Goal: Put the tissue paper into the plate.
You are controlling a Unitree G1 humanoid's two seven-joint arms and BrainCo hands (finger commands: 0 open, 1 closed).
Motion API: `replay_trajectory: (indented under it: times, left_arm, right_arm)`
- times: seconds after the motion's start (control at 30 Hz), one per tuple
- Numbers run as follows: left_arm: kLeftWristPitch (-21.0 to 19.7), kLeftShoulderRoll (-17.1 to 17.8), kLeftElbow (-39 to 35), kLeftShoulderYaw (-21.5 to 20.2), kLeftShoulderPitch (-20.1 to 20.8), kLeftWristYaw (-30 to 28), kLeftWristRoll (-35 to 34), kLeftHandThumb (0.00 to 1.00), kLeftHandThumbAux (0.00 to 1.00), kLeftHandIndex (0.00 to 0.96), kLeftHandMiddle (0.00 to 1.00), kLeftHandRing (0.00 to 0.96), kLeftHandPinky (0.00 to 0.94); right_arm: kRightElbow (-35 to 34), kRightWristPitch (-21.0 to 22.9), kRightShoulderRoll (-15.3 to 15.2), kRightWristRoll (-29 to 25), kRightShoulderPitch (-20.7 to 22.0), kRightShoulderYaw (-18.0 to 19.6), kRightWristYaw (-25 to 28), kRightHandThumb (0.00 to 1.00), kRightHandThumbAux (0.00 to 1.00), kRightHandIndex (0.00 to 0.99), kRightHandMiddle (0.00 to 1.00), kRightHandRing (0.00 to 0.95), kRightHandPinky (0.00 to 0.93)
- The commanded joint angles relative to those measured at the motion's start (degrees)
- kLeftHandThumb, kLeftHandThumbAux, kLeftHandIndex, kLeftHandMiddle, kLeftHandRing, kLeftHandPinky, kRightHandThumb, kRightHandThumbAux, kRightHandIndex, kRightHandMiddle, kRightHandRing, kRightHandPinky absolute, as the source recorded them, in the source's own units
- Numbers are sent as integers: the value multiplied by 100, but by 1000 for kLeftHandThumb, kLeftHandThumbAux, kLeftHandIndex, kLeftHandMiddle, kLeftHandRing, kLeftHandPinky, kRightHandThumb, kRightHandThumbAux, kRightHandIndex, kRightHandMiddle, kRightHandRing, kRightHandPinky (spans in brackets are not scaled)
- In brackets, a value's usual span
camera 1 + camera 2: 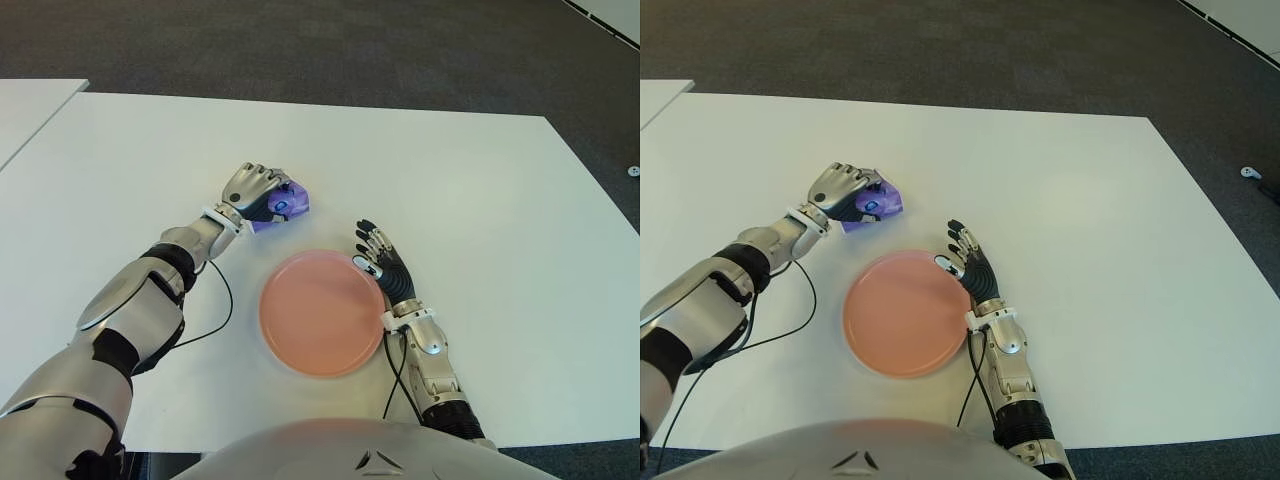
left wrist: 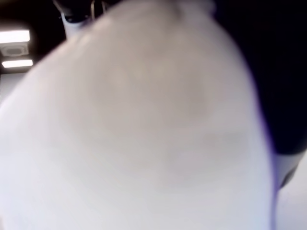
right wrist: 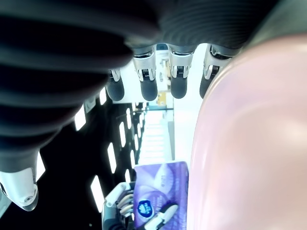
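Observation:
A purple tissue pack (image 1: 288,206) sits just beyond the far left rim of the round pink plate (image 1: 322,312) on the white table (image 1: 470,200). My left hand (image 1: 253,190) has its fingers curled over the pack from the left. I cannot tell whether the pack is lifted or still touching the table. The right wrist view shows the pack (image 3: 160,191) with those fingers around it, past the plate's rim (image 3: 240,143). My right hand (image 1: 378,256) shows beside the plate's right edge with its fingers (image 3: 144,81) stretched out and holding nothing. The left wrist view is filled by a pale blurred surface.
A black cable (image 1: 218,318) loops on the table from my left arm, left of the plate. Another cable (image 1: 394,385) runs along my right forearm. A second white table (image 1: 30,110) adjoins at the far left. Dark carpet (image 1: 320,40) lies beyond the far edge.

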State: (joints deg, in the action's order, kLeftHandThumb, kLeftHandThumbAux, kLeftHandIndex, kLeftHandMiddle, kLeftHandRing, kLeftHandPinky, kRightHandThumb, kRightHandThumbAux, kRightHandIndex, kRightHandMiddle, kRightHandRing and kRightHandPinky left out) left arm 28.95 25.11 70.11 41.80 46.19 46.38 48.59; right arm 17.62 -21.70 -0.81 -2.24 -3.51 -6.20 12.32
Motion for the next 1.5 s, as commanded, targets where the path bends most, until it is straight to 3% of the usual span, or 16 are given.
replay_trajectory:
  times: [0.03, 0.23, 0.47, 0.67, 0.87, 1.13, 1.33, 1.5]
  left_arm:
    - [230, 321, -528, -401, 83, -260, -257, 746, 699, 442, 848, 846, 822]
    - [509, 720, -1721, -1063, -160, -619, -640, 746, 700, 442, 853, 850, 839]
    - [853, 1141, -3325, -1790, -697, -937, -988, 747, 699, 442, 860, 856, 848]
    - [990, 1332, -4293, -2323, -1131, -1538, -1336, 749, 698, 443, 860, 858, 849]
    - [785, 1297, -5557, -2819, -1671, -2229, -1659, 749, 697, 443, 860, 859, 854]
    - [716, 1062, -6369, -3134, -2289, -2888, -1986, 750, 697, 443, 856, 856, 836]
    - [684, 785, -6832, -3176, -2691, -3168, -1977, 750, 696, 443, 855, 856, 844]
    - [903, 649, -7118, -2936, -3202, -3659, -2131, 751, 696, 443, 855, 856, 851]
  right_arm:
    - [453, 280, -23, 11, -286, -1, 37, 0, 543, 0, 0, 0, 0]
    - [481, 271, 5, 47, -262, 6, -21, 0, 545, 0, 0, 0, 0]
    - [1052, -369, -83, 173, -23, 7, 17, 0, 527, 0, 0, 0, 0]
    - [1005, -132, -44, 141, -22, 19, -50, 0, 525, 0, 0, 0, 0]
    - [893, 119, 34, 132, 16, 10, -141, 0, 523, 0, 0, 0, 0]
    - [887, 234, 76, 135, 21, -2, -198, 0, 528, 0, 0, 0, 0]
    - [885, 216, 79, 137, 6, -8, -218, 0, 534, 0, 0, 0, 0]
    - [985, 65, 79, 133, 37, 24, -242, 0, 538, 0, 0, 0, 0]
